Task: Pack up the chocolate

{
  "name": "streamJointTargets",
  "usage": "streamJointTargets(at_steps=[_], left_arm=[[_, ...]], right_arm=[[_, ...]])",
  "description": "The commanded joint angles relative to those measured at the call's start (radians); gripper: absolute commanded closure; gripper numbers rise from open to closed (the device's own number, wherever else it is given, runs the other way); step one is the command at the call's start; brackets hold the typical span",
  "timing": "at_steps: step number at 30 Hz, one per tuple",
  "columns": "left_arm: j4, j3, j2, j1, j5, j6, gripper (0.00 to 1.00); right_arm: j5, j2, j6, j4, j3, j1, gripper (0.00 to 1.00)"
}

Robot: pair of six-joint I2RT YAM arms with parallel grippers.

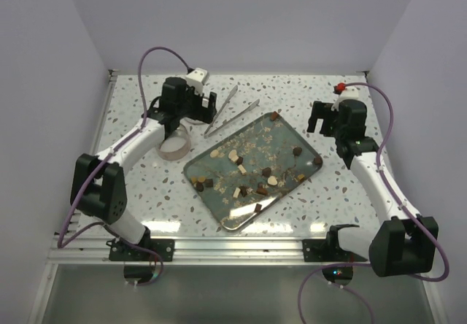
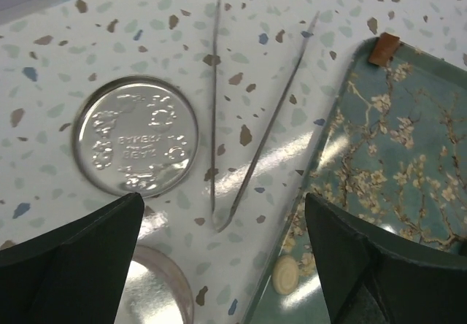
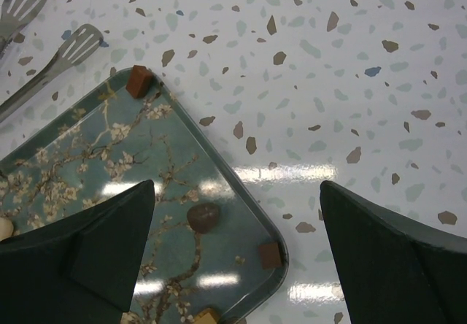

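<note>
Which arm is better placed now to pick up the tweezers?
Left. The left arm's fingers hover open right above the tweezers, which lie on the table beside the tray. The right arm's fingers are at the tray's opposite side.

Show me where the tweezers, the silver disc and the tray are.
tweezers (image 3: 79, 43), right wrist view, one slotted tip.
silver disc (image 2: 137, 136), left wrist view, its embossed middle.
tray (image 3: 87, 156), right wrist view, bare flowered floor.

Chocolate (image 1: 297, 150), small dark brown, tan and cream pieces, scattered loose across the blossom-patterned tray (image 1: 263, 144)
</note>
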Motion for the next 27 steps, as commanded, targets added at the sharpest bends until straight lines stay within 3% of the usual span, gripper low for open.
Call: streamJointTargets(at_steps=[1, 5, 14, 27], left_arm=[[-0.044, 0.086, 0.083, -0.029, 0.153, 0.050, 0.03], [-0.118, 0.152, 0.190, -0.040, 0.233, 0.044, 0.05], [-0.174, 0.167, 0.276, -0.048, 0.253, 0.023, 0.06], [-0.099, 0.153, 0.337, -0.048, 0.111, 0.015, 0.05]], right_arm=[[-0.017, 0.008, 0.020, 0.042, 0.039, -0.002, 0.02], [-0.016, 0.006, 0.021, 0.041, 0.036, -0.001, 0.01], [-0.013, 0.003, 0.044, 0.042, 0.017, -0.002, 0.02], [-0.032, 0.055, 0.046, 0.057, 0.043, -0.002, 0.01]])
